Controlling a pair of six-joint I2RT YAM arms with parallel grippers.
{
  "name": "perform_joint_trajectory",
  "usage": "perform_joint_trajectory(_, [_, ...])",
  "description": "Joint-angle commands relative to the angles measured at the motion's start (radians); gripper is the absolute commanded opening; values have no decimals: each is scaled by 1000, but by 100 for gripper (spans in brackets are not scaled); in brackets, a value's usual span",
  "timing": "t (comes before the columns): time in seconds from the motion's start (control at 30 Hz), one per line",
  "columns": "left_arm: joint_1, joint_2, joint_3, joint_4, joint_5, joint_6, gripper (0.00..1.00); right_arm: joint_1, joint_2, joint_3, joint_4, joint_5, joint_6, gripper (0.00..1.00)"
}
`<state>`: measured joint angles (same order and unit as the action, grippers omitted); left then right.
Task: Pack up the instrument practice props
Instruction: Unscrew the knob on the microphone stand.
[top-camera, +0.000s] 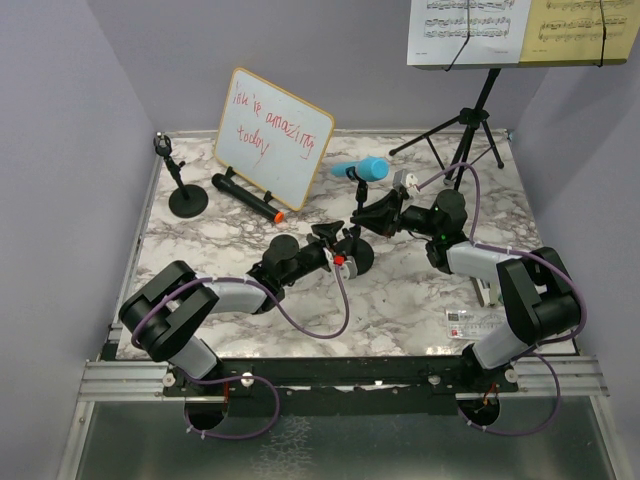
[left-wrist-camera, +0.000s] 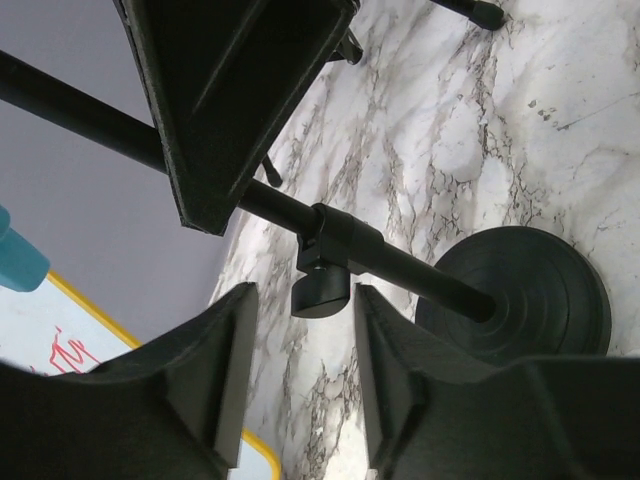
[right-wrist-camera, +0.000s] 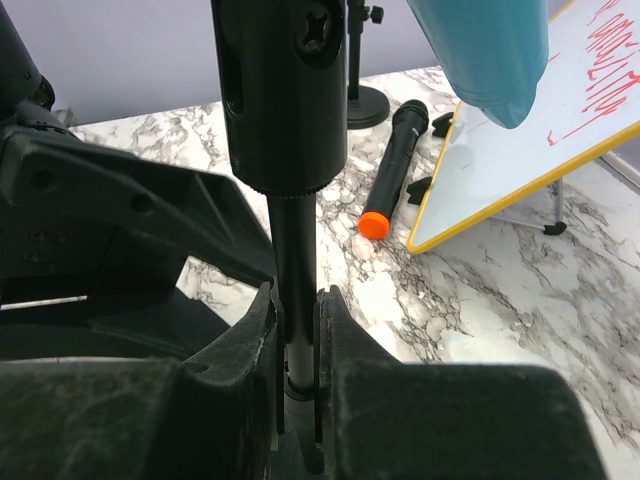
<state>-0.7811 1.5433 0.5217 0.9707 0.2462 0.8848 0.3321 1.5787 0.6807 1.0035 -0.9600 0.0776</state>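
A black mic holder with a round base (top-camera: 357, 259) stands mid-table and carries the blue microphone (top-camera: 363, 168) in its clip. My right gripper (top-camera: 363, 216) is shut on its stem (right-wrist-camera: 296, 255), just below the clip, with the blue microphone (right-wrist-camera: 490, 50) above. My left gripper (top-camera: 336, 243) is open, its fingers either side of the stem's knob (left-wrist-camera: 322, 291), apart from it, near the base (left-wrist-camera: 525, 295). A black microphone (top-camera: 248, 197) with an orange end lies by the whiteboard. A second mic holder (top-camera: 187, 196) stands far left. The tripod music desk (top-camera: 470, 115) holds white (top-camera: 468, 28) and yellow (top-camera: 585, 28) sheets.
The wood-framed whiteboard (top-camera: 272, 135) with red writing leans at the back, also in the right wrist view (right-wrist-camera: 540, 150). A small stapler (top-camera: 489, 293) and a clear ruler (top-camera: 472, 320) lie at the front right. Grey walls enclose the table on three sides.
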Motion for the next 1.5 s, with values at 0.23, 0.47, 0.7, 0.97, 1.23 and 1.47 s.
perform_joint_trajectory(0.23, [-7,38,10,25,17,40,39,-6,31,-18,-106,5,-39,0])
perform_joint_trajectory(0.47, [-13,40,22,23,20,38,37,-7,37,-14,-108,4,-35,1])
perform_joint_trajectory(0.7, [-25,39,20,24,24,37,40,-6,46,-10,-109,1,-31,1])
perform_joint_trajectory(0.97, [-27,40,25,23,2,2,24,-7,48,-9,-111,3,-30,1])
perform_joint_trajectory(1.23, [-24,15,34,1,-11,-265,2,-7,47,-4,-133,11,-45,0])
perform_joint_trajectory(1.47, [7,7,64,-39,70,-637,0,-6,47,-2,-141,11,-48,1])
